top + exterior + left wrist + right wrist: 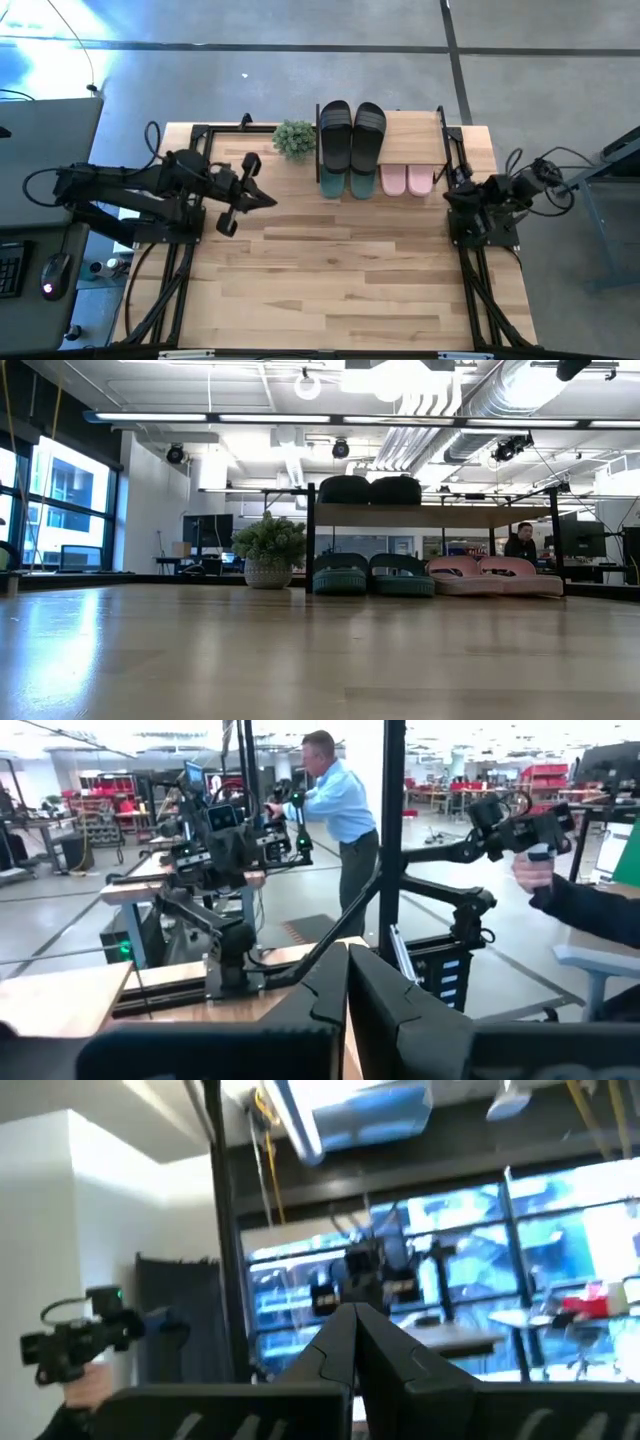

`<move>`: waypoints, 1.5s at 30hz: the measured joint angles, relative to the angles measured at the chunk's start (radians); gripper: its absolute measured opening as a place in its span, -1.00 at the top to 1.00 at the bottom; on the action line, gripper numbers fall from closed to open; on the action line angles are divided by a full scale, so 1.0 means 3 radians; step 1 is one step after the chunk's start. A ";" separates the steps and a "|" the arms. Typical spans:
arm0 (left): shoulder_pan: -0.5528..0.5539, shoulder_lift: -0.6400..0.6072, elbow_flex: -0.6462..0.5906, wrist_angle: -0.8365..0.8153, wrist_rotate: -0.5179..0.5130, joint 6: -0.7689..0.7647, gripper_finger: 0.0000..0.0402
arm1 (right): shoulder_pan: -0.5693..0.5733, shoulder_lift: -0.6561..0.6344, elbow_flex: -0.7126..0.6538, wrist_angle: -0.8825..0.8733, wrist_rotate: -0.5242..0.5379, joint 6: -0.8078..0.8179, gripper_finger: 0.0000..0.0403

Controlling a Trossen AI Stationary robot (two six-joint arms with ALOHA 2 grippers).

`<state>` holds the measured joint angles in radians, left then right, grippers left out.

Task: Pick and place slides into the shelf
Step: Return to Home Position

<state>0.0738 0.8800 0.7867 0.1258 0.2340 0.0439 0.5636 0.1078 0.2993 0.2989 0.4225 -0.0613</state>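
The left gripper (346, 965) is pointing level across the room, its two dark fingers (320, 1010) lying pressed together with only a thin seam between them. Beyond them, the right arm (215, 850) is sitting folded on its base at the far side of the wooden table (60, 990). A black upright post (392, 820) is rising through the middle of the scene. Behind it, a person in a pale blue shirt (335, 805) and dark trousers is standing on the workshop floor, leaning towards some equipment. Nearer the camera, a hand (532, 870) in a dark sleeve (590, 910) is gripping a black handheld device (520, 825).
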 joint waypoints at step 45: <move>0.1367 -0.2149 -0.2082 0.0796 0.0675 -0.0861 1.00 | -0.0006 -0.0320 -0.0965 0.0671 -0.0496 0.0379 1.00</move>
<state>0.4839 0.2355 0.1620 0.3646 0.4366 -0.2145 0.5617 0.0116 0.0097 0.5001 0.2738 0.0523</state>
